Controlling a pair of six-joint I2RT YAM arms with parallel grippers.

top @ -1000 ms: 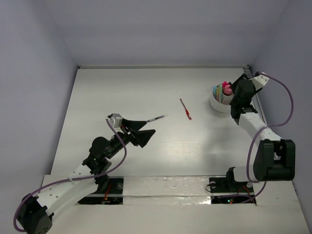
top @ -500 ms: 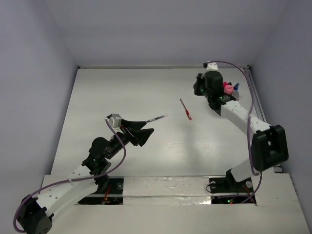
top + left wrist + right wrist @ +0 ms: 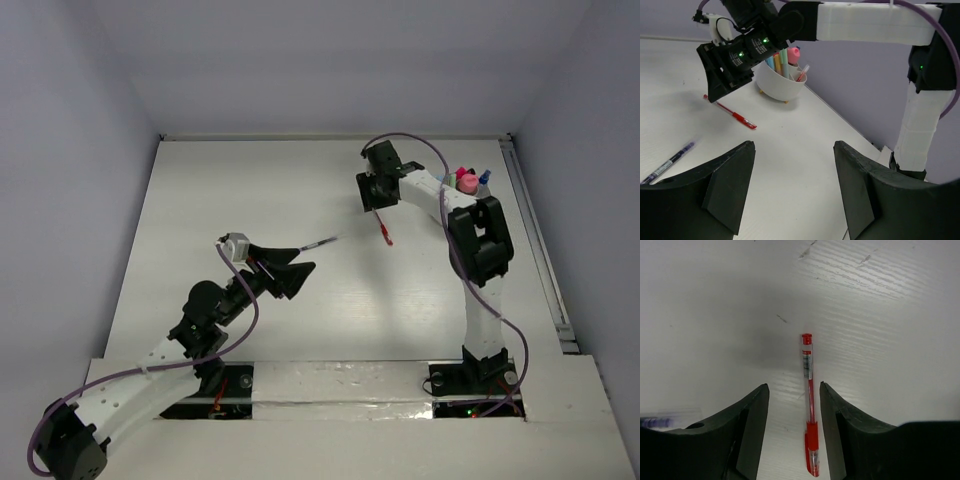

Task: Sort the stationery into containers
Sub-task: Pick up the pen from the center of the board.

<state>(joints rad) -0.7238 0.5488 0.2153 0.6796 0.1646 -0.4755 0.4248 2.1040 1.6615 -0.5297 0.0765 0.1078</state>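
Nearly there; one white cup, upper right of the top view, already bristles with markers, too crowded to count; just two pens lie loose on the tabletop, one red pen right of centre, one grey pen mid-frame; right tool gapes over the red one, gripping nothing; left tool spread wide, empty, near the grey.

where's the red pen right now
In the top view the red pen lies flat on the table right of centre, between the other pen and the cup, under the open right jaws.
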